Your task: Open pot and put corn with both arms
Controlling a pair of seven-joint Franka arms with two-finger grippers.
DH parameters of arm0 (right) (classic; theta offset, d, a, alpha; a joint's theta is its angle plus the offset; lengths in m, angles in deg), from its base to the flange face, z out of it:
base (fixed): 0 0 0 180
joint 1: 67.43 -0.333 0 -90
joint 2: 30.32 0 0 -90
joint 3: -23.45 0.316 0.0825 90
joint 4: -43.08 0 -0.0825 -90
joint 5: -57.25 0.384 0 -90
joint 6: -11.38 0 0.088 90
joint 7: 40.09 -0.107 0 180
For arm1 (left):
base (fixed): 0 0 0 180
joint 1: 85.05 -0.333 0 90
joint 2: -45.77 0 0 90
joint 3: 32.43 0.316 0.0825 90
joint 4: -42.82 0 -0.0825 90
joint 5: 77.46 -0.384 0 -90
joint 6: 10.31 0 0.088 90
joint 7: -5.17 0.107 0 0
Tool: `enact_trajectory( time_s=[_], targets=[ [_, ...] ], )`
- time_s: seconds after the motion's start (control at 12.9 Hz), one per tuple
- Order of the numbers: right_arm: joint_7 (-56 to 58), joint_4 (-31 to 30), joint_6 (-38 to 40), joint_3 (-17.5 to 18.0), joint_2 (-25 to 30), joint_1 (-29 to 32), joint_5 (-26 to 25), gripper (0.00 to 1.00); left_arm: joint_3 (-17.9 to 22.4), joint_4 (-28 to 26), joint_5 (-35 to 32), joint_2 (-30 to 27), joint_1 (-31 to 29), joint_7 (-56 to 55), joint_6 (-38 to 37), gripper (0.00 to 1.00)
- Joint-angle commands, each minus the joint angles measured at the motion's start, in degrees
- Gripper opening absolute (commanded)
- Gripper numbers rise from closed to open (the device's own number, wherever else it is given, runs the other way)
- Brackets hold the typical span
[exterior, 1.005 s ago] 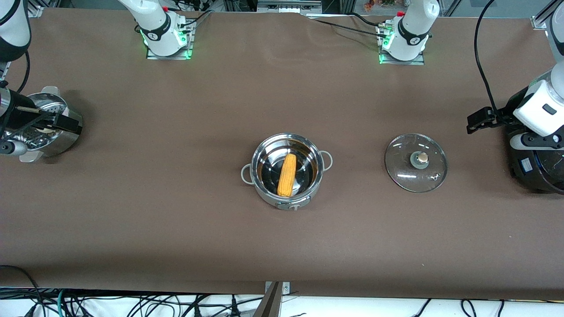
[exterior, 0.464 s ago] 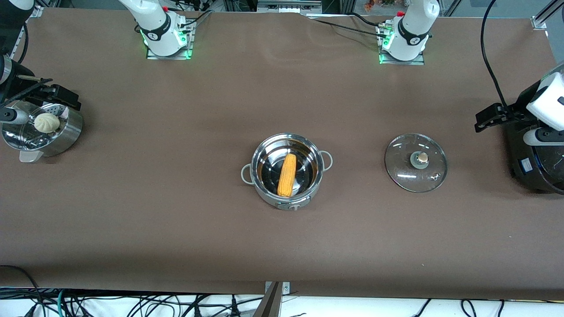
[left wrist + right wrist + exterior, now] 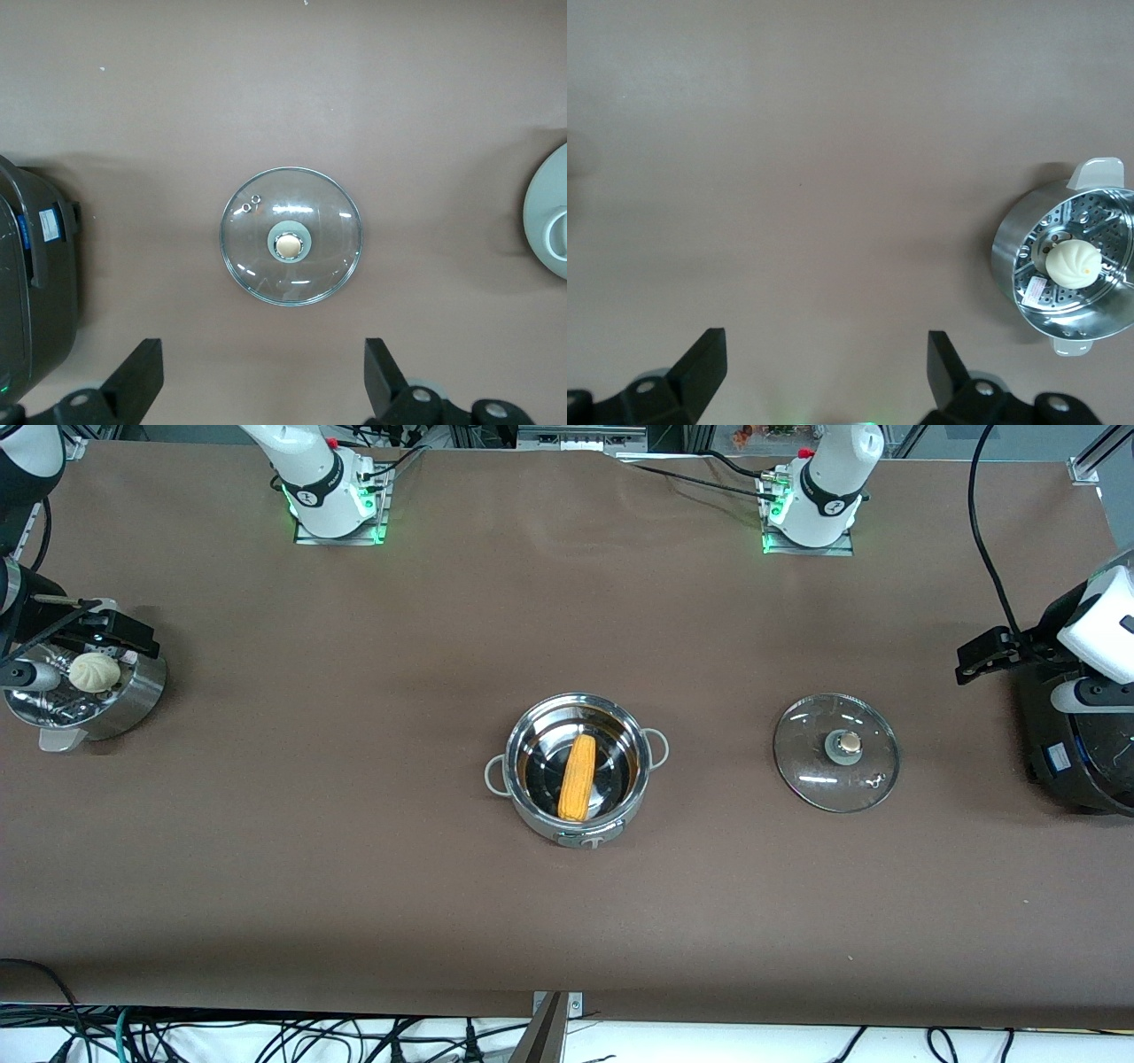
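The steel pot (image 3: 576, 815) stands uncovered mid-table with the yellow corn (image 3: 578, 777) lying inside it. Its glass lid (image 3: 836, 753) (image 3: 291, 236) rests flat on the cloth beside it, toward the left arm's end, tan knob (image 3: 289, 246) up. My left gripper (image 3: 979, 657) (image 3: 263, 372) hovers open and empty over the table between the lid and the black cooker. My right gripper (image 3: 124, 636) (image 3: 824, 359) hangs open and empty high above the table near the steamer basket, at the right arm's end. The pot's rim and one loop handle (image 3: 551, 230) show in the left wrist view.
A steel steamer basket (image 3: 133, 695) (image 3: 1010, 257) holding a white bun (image 3: 95, 671) (image 3: 1072, 263) stands at the right arm's end. A large black cooker (image 3: 1076, 735) (image 3: 31, 283) stands at the left arm's end. Brown cloth (image 3: 354, 824) covers the table.
My right gripper has drawn off the steamer basket toward the bases, uncovering the bun. My left gripper has hardly moved. Pot, corn and lid have not moved.
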Motion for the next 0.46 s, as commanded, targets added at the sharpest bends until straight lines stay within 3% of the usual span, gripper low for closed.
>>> enact_trajectory(
  time_s=[0.0,0.39],
  targets=[
    [0.79,2.18,-0.03,1.05,-1.07,0.61,-0.35,1.0,0.07,1.02,-1.13,-0.04,0.58,-0.1,-1.18,1.0],
    [1.49,5.35,0.5,1.05,-3.1,0.35,-0.44,1.0,0.25,1.02,-0.78,-0.04,0.32,-0.01,-1.01,1.0]
  ],
)
